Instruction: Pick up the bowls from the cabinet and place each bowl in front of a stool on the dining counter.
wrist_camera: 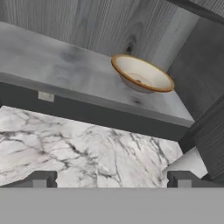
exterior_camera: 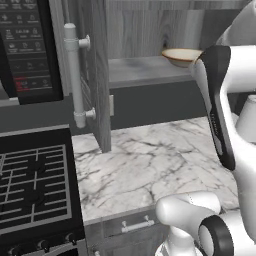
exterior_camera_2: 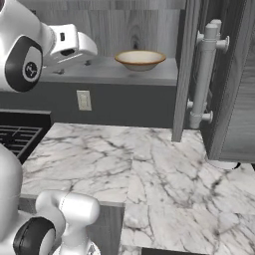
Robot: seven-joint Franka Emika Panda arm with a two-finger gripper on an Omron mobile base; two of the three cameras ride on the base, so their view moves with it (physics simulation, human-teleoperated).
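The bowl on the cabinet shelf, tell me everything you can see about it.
The bowl is wide and shallow, cream-tan inside with a brownish rim, and looks like glazed ceramic. It sits upright and empty on the grey shelf of the open cabinet, near the shelf's right end in the hand view, in front of the wood-grain back wall. Nothing touches it but the shelf; the open gripper is well short of it.

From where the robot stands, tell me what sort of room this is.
A home kitchen, rendered: a black gas stove beside a marble worktop, a microwave above it, and an open grey wall cabinet with a cream-tan bowl on its shelf.
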